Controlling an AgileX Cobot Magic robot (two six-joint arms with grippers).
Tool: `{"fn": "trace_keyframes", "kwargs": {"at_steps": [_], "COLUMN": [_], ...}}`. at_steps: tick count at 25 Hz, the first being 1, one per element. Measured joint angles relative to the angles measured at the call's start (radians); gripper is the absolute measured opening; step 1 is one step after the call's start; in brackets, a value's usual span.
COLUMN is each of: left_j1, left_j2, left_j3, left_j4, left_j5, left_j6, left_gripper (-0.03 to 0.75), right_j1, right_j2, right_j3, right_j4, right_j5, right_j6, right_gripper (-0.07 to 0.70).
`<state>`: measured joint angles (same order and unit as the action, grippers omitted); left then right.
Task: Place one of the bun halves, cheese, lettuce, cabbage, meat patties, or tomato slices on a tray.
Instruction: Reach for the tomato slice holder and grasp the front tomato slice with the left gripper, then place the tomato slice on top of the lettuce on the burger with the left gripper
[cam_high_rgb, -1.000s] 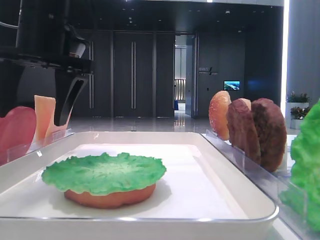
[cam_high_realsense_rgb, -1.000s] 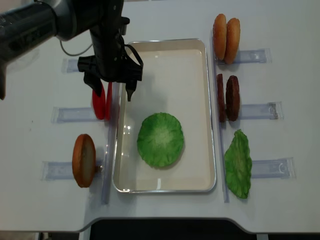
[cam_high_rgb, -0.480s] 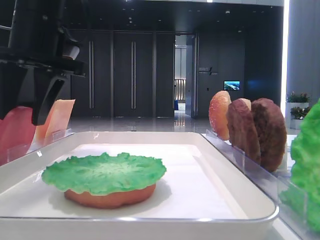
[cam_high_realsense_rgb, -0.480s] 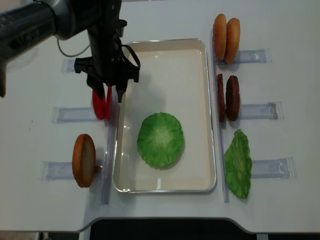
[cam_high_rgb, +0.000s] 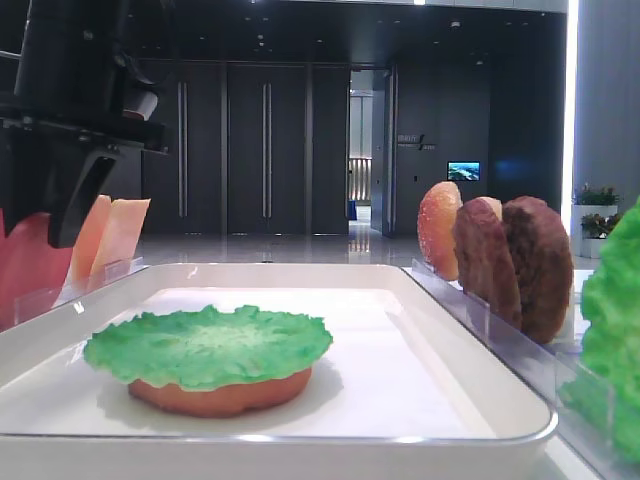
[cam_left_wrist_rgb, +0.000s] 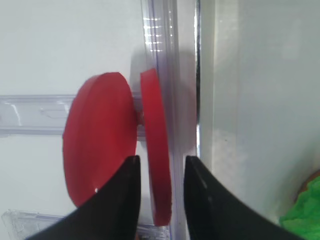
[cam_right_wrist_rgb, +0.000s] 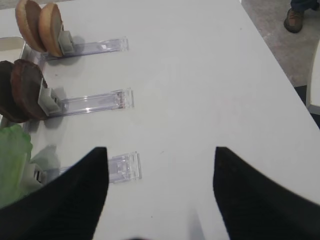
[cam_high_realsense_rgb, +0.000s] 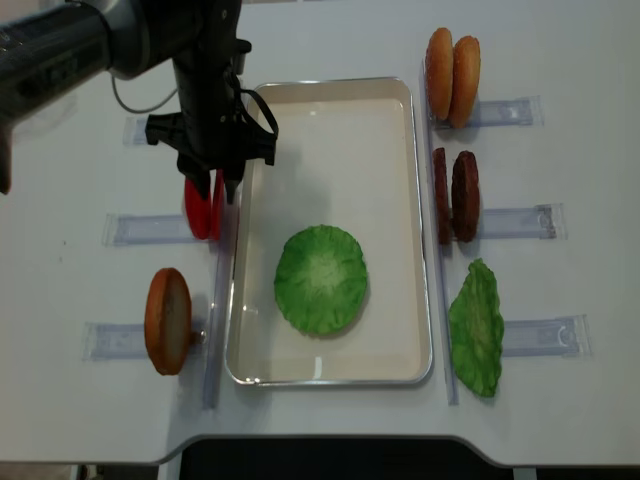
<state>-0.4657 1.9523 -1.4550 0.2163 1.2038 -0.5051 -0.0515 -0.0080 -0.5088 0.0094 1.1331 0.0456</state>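
Since the earlier frames the left gripper (cam_high_realsense_rgb: 214, 190) has shifted from the tray's left rim onto the tomato slices (cam_high_realsense_rgb: 203, 208), and its fingers have narrowed.

Overhead view: the two slices stand on edge in a clear rack (cam_high_realsense_rgb: 150, 228) just left of the tray (cam_high_realsense_rgb: 400, 110), flat faces to left and right. The arm hides their far halves.

Left wrist view: the fingers (cam_left_wrist_rgb: 117, 200) straddle the slice (cam_left_wrist_rgb: 154, 165) nearer the tray, not visibly pressing it; whether they grip cannot be told. The other slice (cam_left_wrist_rgb: 99, 145) stands outside them.

Low side view: one slice (cam_high_rgb: 35, 270) is cut by the left edge; cheese (cam_high_rgb: 118, 240) leans behind it. Lettuce (cam_high_rgb: 208, 345) covers a bun half (cam_high_rgb: 220, 395) on the tray.

Right wrist view: the right gripper (cam_right_wrist_rgb: 159, 192) hangs with fingers wide apart over the bare table (cam_right_wrist_rgb: 200, 75), holding nothing.
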Motion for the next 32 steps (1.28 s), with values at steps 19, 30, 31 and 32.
{"fn": "trace_keyframes", "kwargs": {"at_steps": [19,30,31,32], "left_j1": [0.001,0.014,0.014,0.017], "left_j2": [0.001,-0.054,-0.063,-0.076], "left_j3": [0.0,0.0,0.0,0.0], "left_j4": [-0.017,-0.073,-0.077,-0.083], "left_j5": [0.007,0.011,0.011,0.012], "left_j6": [0.042,0.06,0.061,0.063], "left_gripper": [0.054,0.051,0.051,0.051], "right_j1": [0.0,0.0,0.0,0.0], "right_j2": [0.0,0.0,0.0,0.0], "right_j3": [0.0,0.0,0.0,0.0], "right_j4": [0.0,0.0,0.0,0.0], "right_j5": [0.0,0.0,0.0,0.0], "right_j6": [0.0,0.0,0.0,0.0], "right_gripper": [0.433,0.433,0.433,0.433]}}
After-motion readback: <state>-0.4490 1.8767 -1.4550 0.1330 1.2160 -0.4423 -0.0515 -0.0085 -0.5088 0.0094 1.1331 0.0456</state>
